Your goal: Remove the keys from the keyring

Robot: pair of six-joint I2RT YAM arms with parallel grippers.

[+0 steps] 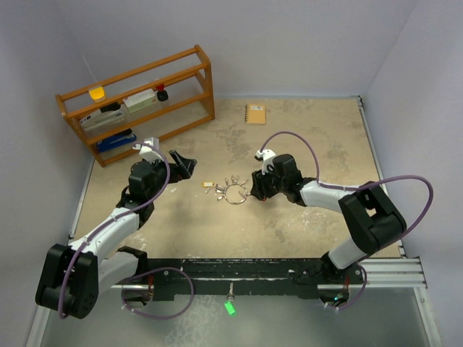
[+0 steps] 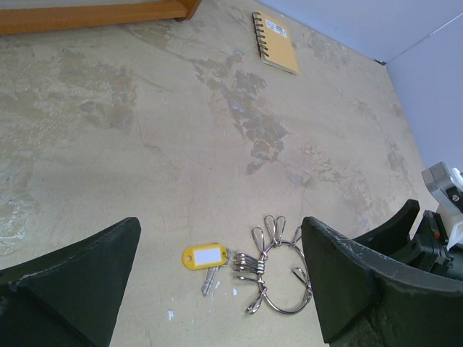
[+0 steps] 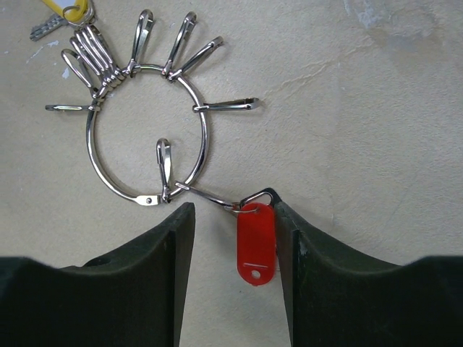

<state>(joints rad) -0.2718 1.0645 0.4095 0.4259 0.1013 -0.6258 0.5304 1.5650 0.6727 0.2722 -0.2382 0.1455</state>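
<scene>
Fingers of my right arm (image 3: pixel 145 282) stand spread and low over the mottled beige surface (image 3: pixel 376 108), pinching nothing. The small red plastic key tag (image 3: pixel 257 242) lies in the gap between them, closer to the right-hand one. A slim silver snap clip (image 3: pixel 210 196) joins that tag to the thin round silver wire keyring (image 3: pixel 205 137), which lies flat just beyond my fingertips.

More silver clips (image 3: pixel 181 43) fan out around the ring, several bunched at its far side. There a yellow plastic tag (image 3: pixel 69 9) with a small silver key (image 3: pixel 43 27) seems to hang from the bunch.

I judge the whole bundle light, stiff and slick. The wire is too thin to pinch off the surface, and any tug will drag ring and clips along together. The red tag is the best hold, broad and flat, taken across its long edges. It is smooth plastic, though, so I would close firmly and pull slowly.

The fingers of my left arm (image 2: pixel 72 282) are also spread wide and empty. They sit on the far side of the bundle, with the ring and yellow tag on the surface between them. I think they would serve best pinning the ring's bare arc.

Well beyond lie a small orange spiral notebook (image 1: pixel 255 113) and an orange wooden shelf rack (image 1: pixel 137 101).
</scene>
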